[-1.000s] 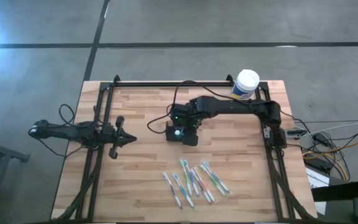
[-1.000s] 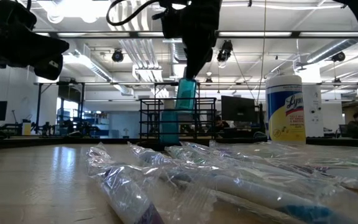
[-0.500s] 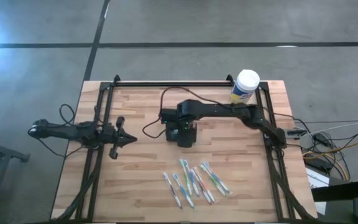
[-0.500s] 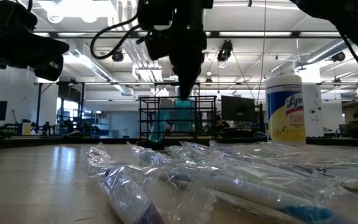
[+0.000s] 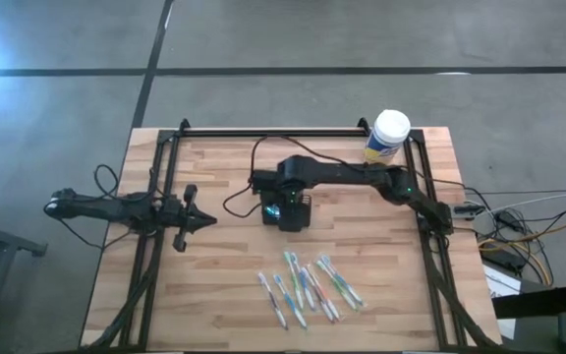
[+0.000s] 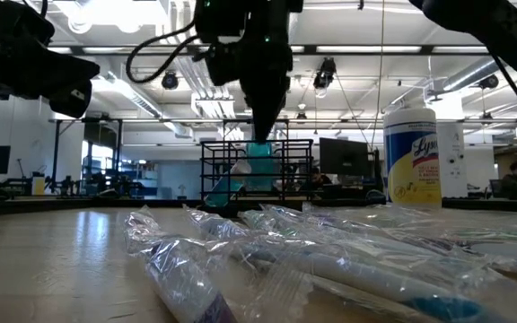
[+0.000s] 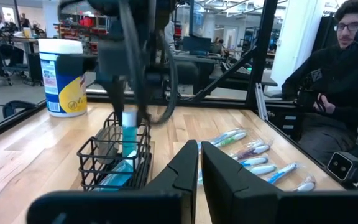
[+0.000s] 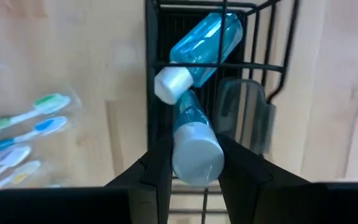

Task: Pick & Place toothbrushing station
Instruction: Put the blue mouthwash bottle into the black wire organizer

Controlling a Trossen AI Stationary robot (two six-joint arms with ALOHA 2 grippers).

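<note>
The table (image 5: 224,187) holds one wire holder (image 5: 285,210) near its centre, with one canister (image 5: 389,133) at about two o'clock from it. The right gripper (image 8: 191,163) has swung over the holder and lowered – it clamps a blue bottle (image 8: 192,140) now dipping inside, so release looks near. A second bottle (image 8: 201,46) lies in there already. About nine toothbrushes (image 5: 308,285) lie at six o'clock. The left gripper (image 7: 199,171) waits at nine o'clock, pinched narrow, empty.

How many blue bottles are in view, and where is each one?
2. One blue bottle lies inside the black wire holder. The other blue bottle is between the right gripper fingers, above the holder. More may be hidden under the arm.
</note>
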